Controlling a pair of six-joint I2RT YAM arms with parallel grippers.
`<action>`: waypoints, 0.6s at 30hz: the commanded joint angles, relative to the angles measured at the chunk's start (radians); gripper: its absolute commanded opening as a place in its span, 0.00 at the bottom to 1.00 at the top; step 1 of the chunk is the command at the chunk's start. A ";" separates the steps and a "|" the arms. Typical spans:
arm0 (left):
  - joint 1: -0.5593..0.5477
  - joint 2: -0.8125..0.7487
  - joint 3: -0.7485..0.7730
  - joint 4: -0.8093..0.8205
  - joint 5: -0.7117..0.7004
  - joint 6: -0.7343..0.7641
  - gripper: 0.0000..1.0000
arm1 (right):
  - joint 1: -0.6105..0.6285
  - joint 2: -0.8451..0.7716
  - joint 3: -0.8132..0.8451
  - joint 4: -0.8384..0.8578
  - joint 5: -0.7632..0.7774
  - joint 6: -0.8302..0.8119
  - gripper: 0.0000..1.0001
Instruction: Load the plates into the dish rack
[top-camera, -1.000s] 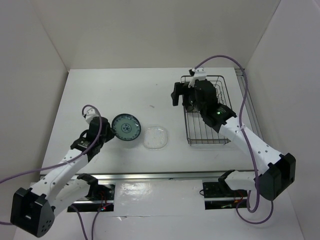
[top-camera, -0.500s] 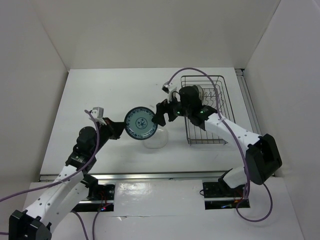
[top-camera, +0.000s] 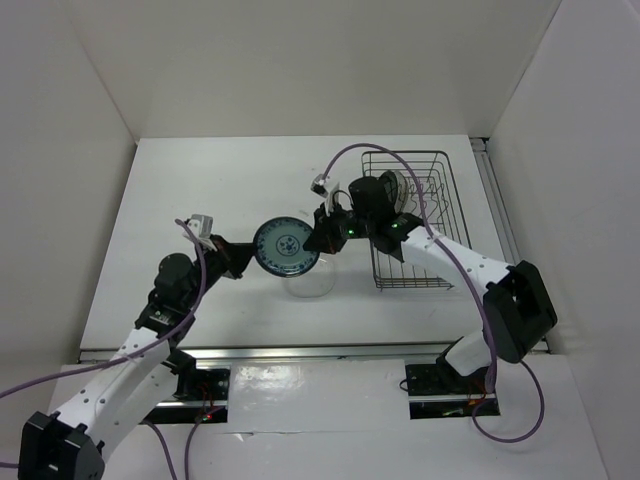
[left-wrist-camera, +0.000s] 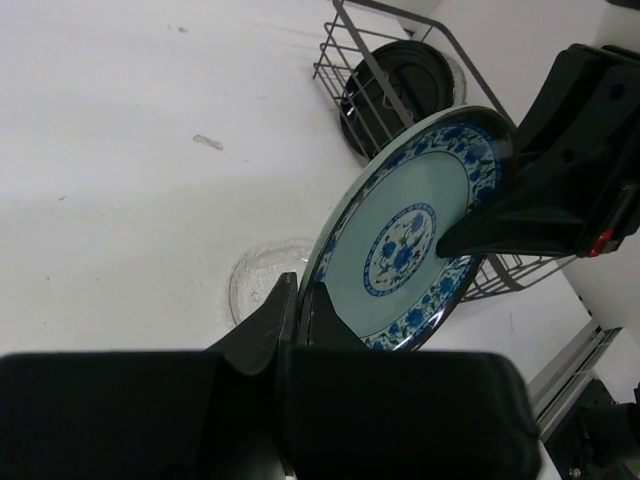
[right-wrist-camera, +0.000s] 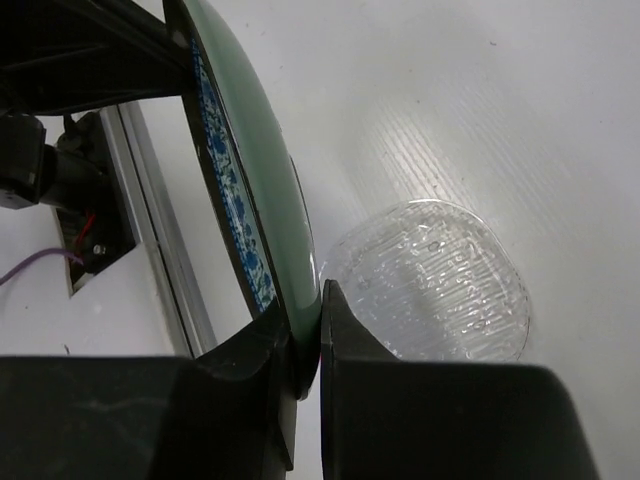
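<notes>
The blue-green patterned plate (top-camera: 286, 247) hangs on edge above the table, between both arms. My left gripper (top-camera: 243, 258) is shut on its left rim; in the left wrist view the fingers pinch the plate (left-wrist-camera: 410, 235) at the bottom edge, at the left gripper (left-wrist-camera: 300, 290). My right gripper (top-camera: 322, 240) is shut on the opposite rim, and its jaws clamp the green underside of the plate (right-wrist-camera: 260, 170) at the right gripper (right-wrist-camera: 318, 290). A clear plate (top-camera: 310, 284) lies flat on the table just below. The dish rack (top-camera: 437, 284) stands to the right, with a black plate (left-wrist-camera: 400, 85) upright in it.
The rack's wire wall (left-wrist-camera: 340, 40) sits a gap to the right of the held plate. White walls close in the table on three sides. The clear plate (right-wrist-camera: 440, 280) lies directly under the right wrist. A metal rail (top-camera: 300, 352) runs along the near table edge.
My left gripper lifted the blue-green plate off the table and carried it right. The right arm swung from the rack to the plate and closed on its right rim.
</notes>
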 joint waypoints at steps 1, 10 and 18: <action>-0.001 0.028 0.035 0.110 0.000 -0.044 0.00 | 0.016 0.010 0.019 0.020 0.040 -0.015 0.00; -0.010 0.189 0.153 -0.056 -0.078 -0.070 1.00 | -0.088 -0.176 0.176 -0.144 0.820 0.166 0.00; -0.041 0.327 0.282 -0.240 -0.119 -0.050 1.00 | -0.376 -0.183 0.333 -0.330 1.151 0.145 0.00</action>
